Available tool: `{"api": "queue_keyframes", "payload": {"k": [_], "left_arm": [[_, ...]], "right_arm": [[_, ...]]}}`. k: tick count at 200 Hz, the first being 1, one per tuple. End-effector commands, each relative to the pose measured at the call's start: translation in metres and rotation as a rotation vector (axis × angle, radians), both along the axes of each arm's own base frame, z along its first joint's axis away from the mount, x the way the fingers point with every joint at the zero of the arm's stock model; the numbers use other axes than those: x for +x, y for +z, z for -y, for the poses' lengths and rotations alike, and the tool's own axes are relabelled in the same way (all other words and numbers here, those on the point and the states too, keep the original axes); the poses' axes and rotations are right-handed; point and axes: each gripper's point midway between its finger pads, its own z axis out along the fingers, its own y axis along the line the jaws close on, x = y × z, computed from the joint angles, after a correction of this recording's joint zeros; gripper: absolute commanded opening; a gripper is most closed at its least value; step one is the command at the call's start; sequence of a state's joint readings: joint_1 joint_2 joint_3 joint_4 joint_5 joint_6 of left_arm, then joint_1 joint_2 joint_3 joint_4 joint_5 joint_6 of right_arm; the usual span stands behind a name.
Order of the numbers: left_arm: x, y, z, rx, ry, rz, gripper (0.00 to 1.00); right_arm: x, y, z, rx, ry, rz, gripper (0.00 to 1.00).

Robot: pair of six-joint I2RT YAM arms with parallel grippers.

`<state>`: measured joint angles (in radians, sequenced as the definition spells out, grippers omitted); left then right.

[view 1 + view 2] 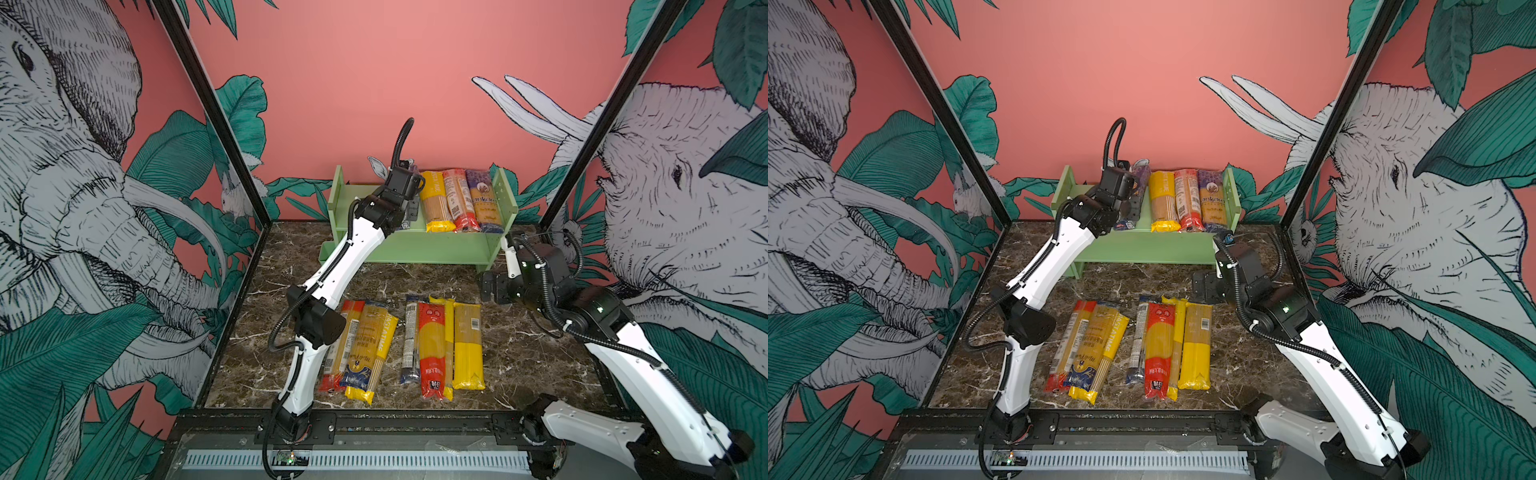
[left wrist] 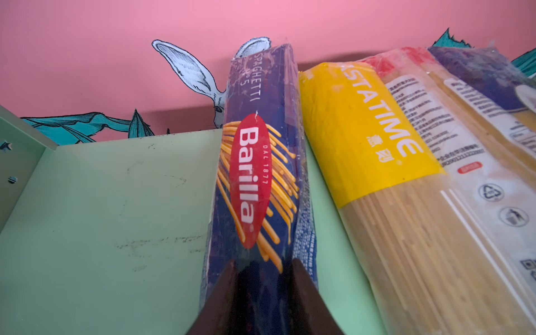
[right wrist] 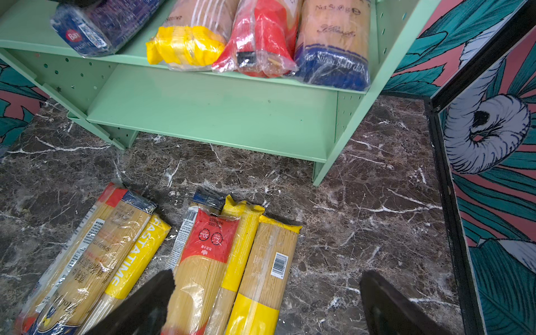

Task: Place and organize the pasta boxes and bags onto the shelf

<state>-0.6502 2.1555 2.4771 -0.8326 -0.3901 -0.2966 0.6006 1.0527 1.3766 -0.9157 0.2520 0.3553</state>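
Note:
The pale green shelf [image 1: 436, 249] stands at the back. On its upper board lie a yellow-ended pack [image 1: 436, 199], a red one [image 1: 459, 199] and a blue-ended one [image 1: 484, 195]. Left of them lies the dark blue Barilla pack [image 2: 255, 179], with my left gripper [image 2: 264, 264] shut on its near end, one finger on each side. Several more pasta packs lie on the marble in two groups [image 1: 361, 349] [image 1: 440, 345]. My right gripper [image 3: 268, 275] hangs open above the right group's far ends, holding nothing.
The shelf's lower board [image 3: 217, 116] is bare. There are small holes in the shelf's left side panel. Black frame posts [image 1: 582, 174] and mural walls close in both sides. A black rail [image 1: 374, 424] runs along the front edge.

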Motion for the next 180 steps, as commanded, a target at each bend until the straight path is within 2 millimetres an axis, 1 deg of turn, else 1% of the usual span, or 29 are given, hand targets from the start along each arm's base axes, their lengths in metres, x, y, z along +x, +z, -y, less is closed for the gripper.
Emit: {"api": "queue_keyframes", "payload": {"k": [1,49,80,115,147,161,180], "left_arm": [[-0.005,-0.047,-0.035,0.111,0.079,-0.140,0.31],[-0.007,-0.044,-0.041,0.121,0.108,-0.137,0.29],[-0.008,-0.040,-0.054,0.139,0.145,-0.128,0.26],[-0.012,-0.041,-0.061,0.126,0.155,-0.132,0.24],[-0.017,-0.047,-0.057,0.103,0.130,-0.156,0.21],[-0.019,-0.049,-0.051,0.071,0.105,-0.167,0.21],[-0.022,-0.051,-0.041,0.026,0.073,-0.177,0.24]], "right_arm": [[0.003,0.004,0.000,0.021,-0.005,0.026,0.99],[0.000,0.005,0.001,0.026,-0.008,0.028,0.99],[-0.002,0.005,0.003,0.027,-0.008,0.029,0.99],[-0.003,0.006,0.003,0.032,-0.006,0.033,0.99],[-0.004,0.006,0.002,0.043,0.000,0.034,0.99],[-0.004,0.006,0.001,0.047,0.001,0.032,0.99],[-0.006,0.007,0.002,0.055,0.002,0.035,0.99]]}}
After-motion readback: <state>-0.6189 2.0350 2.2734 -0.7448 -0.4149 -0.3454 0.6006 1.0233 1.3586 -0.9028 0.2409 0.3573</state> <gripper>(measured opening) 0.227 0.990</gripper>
